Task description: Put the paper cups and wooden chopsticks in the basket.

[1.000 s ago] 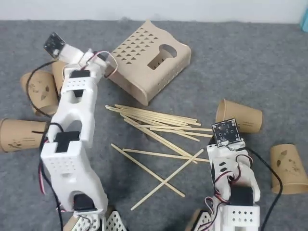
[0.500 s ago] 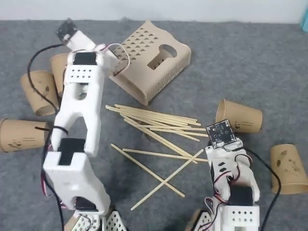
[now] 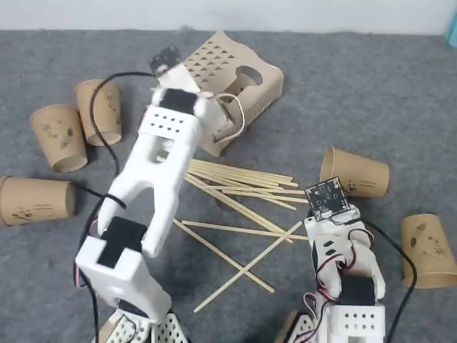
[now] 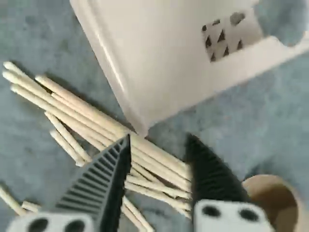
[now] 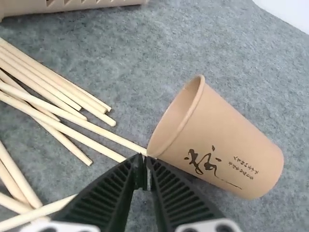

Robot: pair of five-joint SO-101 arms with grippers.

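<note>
Right gripper (image 5: pixel 144 168) pinched shut, empty, tips just beside the fallen paper cup (image 5: pixel 217 145) rim. Farther out, left gripper (image 4: pixel 158 142) spread open, holding nothing, above the wooden chopsticks (image 4: pixel 87 113), by the basket (image 4: pixel 159 53) corner.

Here's the table (image 3: pixel 400 128), dressed edge to edge in a grey felt cover (image 3: pixel 371 78), matte and a little fuzzy, lying flat with no folds to speak of. Up along the far side in the high view, a pale white strip (image 3: pixel 285 14) runs the whole width where the felt ends. In the far right corner a sliver of something teal (image 3: pixel 453 28) pokes in at the edge, too little of it to tell what it is. The right wrist view catches the felt's woolly texture close up, meeting a white band (image 5: pixel 289 14).
</note>
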